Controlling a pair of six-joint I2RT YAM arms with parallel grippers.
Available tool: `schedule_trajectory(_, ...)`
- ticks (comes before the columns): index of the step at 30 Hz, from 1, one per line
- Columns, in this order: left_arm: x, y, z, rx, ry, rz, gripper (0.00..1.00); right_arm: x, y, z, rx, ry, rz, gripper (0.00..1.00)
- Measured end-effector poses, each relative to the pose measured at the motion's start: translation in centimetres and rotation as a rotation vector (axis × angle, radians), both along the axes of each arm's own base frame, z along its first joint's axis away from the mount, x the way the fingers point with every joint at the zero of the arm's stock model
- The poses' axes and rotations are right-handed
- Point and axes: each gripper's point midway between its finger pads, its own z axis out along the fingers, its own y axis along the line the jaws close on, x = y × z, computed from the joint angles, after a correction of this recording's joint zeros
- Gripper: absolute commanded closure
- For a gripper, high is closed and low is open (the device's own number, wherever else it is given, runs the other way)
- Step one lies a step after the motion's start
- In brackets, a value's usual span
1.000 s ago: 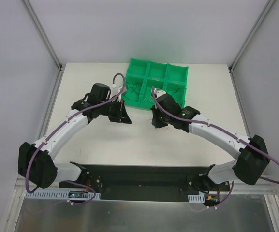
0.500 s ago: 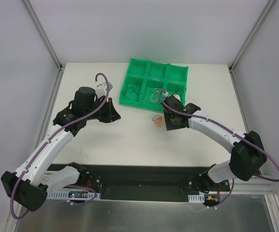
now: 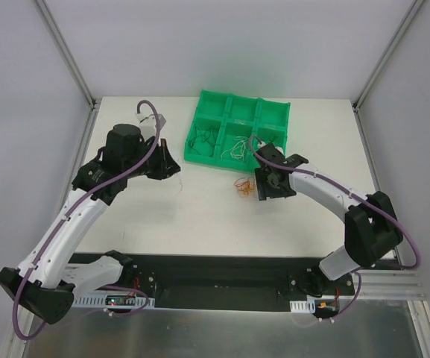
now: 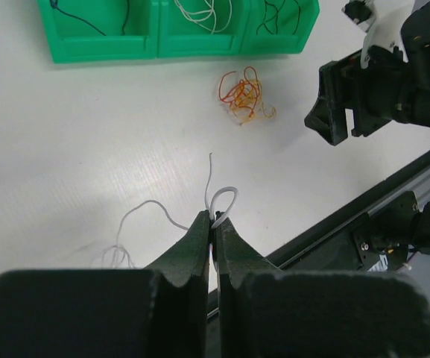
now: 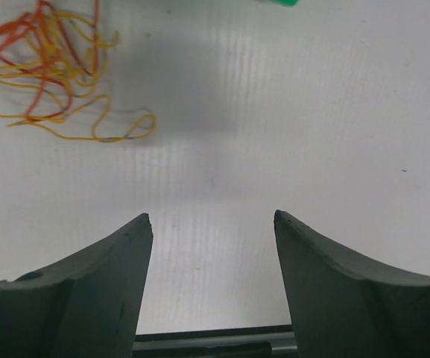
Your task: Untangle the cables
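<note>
My left gripper (image 4: 213, 224) is pinched tight on a thin white wire (image 4: 222, 198), which loops up just past the tips and trails off across the table (image 4: 88, 164) to one side. I cannot tell whether the faint strands farther along belong to the same wire.

My right gripper (image 5: 211, 216) hangs low over bare table with its jaws apart and nothing between them.

The next pick turns on the red and orange tangle (image 5: 47, 67). It lies ahead and to the left of my right fingers, outside the gap and not touching them. It is a loose clump with no clear long axis. My right arm is much the nearer, and my left is well apart from it.

By count I see:
- one green tray (image 3: 222, 162) of six compartments
- one loose tangle on the table in front of the tray (its strands are too fine to number)
- one white wire in my grip

The tray's near row holds dark, white and dark wires.
</note>
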Motion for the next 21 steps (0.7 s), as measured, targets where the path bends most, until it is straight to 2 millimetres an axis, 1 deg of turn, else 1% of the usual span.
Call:
schedule_trajectory(2,0.2,0.4,0.8,0.003,-0.027,0.021,1.0,-0.3,-1.3,-0.7,-0.052,0.027,-0.026,0.29)
schedule_trajectory(3,0.3,0.7,1.1,0.004,-0.04,0.035,1.0,-0.4,-1.5,-0.9,-0.061,0.036,-0.022,0.27)
schedule_trajectory(4,0.3,0.8,1.4,0.004,-0.046,0.039,1.0,-0.6,-1.5,-1.0,-0.056,0.042,-0.011,0.26)
schedule_trajectory(6,0.3,1.1,1.7,0.004,-0.053,0.05,1.0,-0.9,0.0,-0.9,0.016,0.054,0.048,0.22)
schedule_trajectory(7,0.3,1.1,1.8,0.004,-0.053,0.05,1.0,-1.0,1.2,-0.7,0.07,0.058,0.091,0.19)
schedule_trajectory(9,0.2,1.2,1.7,0.006,-0.047,0.05,1.0,-1.0,4.5,0.3,0.2,0.033,0.191,0.16)
schedule_trajectory(11,0.2,1.2,1.6,0.009,-0.041,0.05,1.0,-1.0,8.7,1.7,0.343,-0.012,0.291,0.16)
schedule_trajectory(14,0.3,1.1,1.2,0.014,-0.027,0.048,1.0,-1.1,13.7,3.3,0.542,-0.063,0.341,0.16)
schedule_trajectory(16,0.5,0.7,0.5,0.013,0.002,0.037,1.0,-0.9,15.3,3.4,0.614,-0.053,0.32,0.16)
schedule_trajectory(18,0.6,0.1,-0.6,0.011,0.049,0.022,1.0,-0.6,16.2,3.0,0.651,-0.037,0.295,0.16)
schedule_trajectory(19,0.7,-0.3,-1.4,0.008,0.083,0.013,1.0,-0.6,16.4,2.6,0.65,-0.022,0.285,0.16)
schedule_trajectory(21,0.4,-0.8,-4.1,0.013,0.172,-0.004,1.0,-1.0,16.2,1.8,0.621,0.016,0.272,0.16)
